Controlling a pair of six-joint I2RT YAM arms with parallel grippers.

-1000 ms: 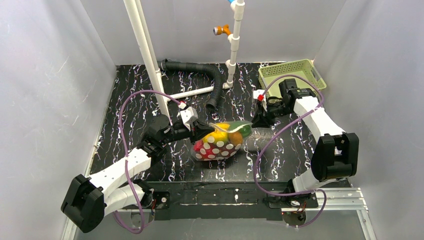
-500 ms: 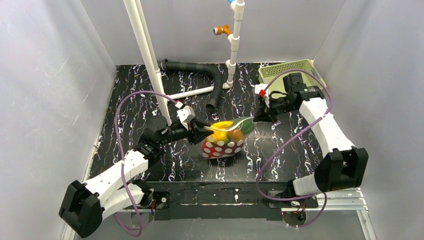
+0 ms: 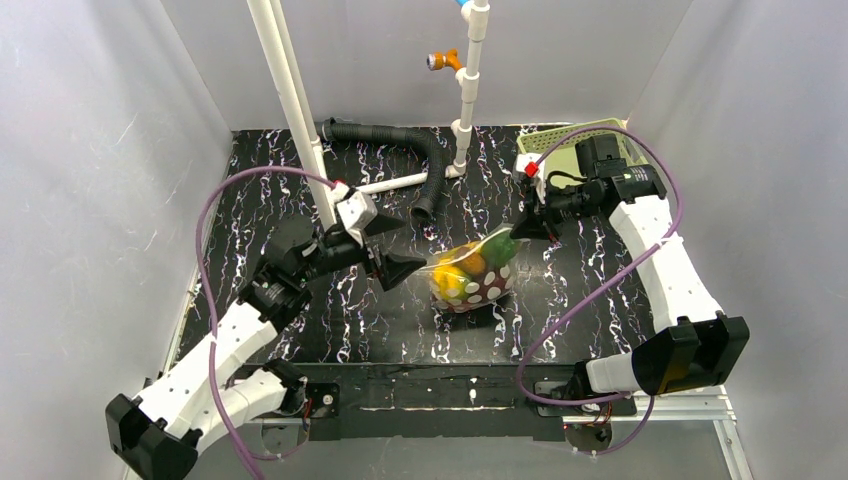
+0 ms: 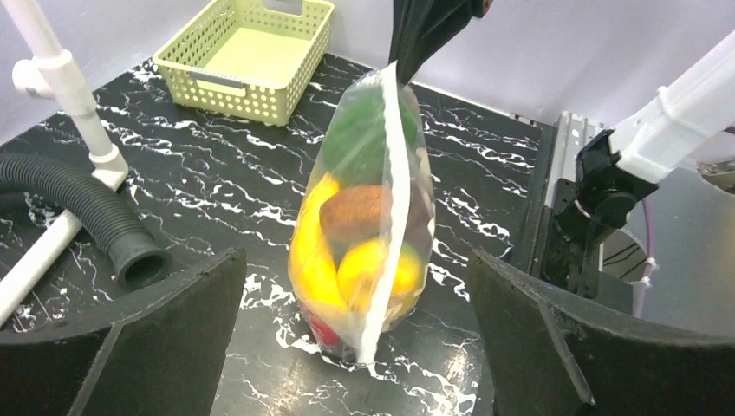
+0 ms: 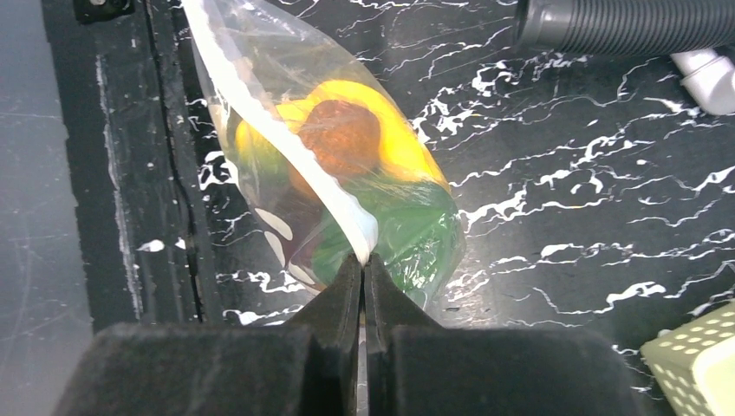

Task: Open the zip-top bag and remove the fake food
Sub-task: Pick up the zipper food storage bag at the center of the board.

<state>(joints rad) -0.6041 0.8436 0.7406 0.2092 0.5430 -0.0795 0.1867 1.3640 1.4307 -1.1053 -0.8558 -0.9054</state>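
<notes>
The right fingers (image 5: 340,299) are pressed together with no gap, pinching the white seal strip at one top corner of the zip-top bag (image 5: 286,156). From that pinch the bag hangs down and away at a slant. In the right wrist view the strip runs off from the fingertips toward the bench's near edge. The left wrist view shows the bag standing almost upright under the dark right fingers, with its lower end seeming to rest on the bench (image 3: 260,200).

The left fingers (image 4: 156,338) are spread wide and hold nothing. The bag sits framed in the gap between them but beyond their tips, not touching either one. From above, these fingers point at the bag's left side from just beside it.

The fake food (image 4: 355,212) is all inside the bag. A green piece sits highest, nearest the pinched corner. An orange-brown piece lies below it, with yellow pieces around and under that, and a bit of red at the very bottom. The bag's underside, seen from above, shows pale round dots over dark red.

The bag is near the middle of the black, white-veined bench, between the two arms. The green basket (image 4: 260,52) stands well apart at the far right corner. A black ribbed hose (image 4: 87,217) and a white pipe (image 4: 61,69) lie toward the far left.
</notes>
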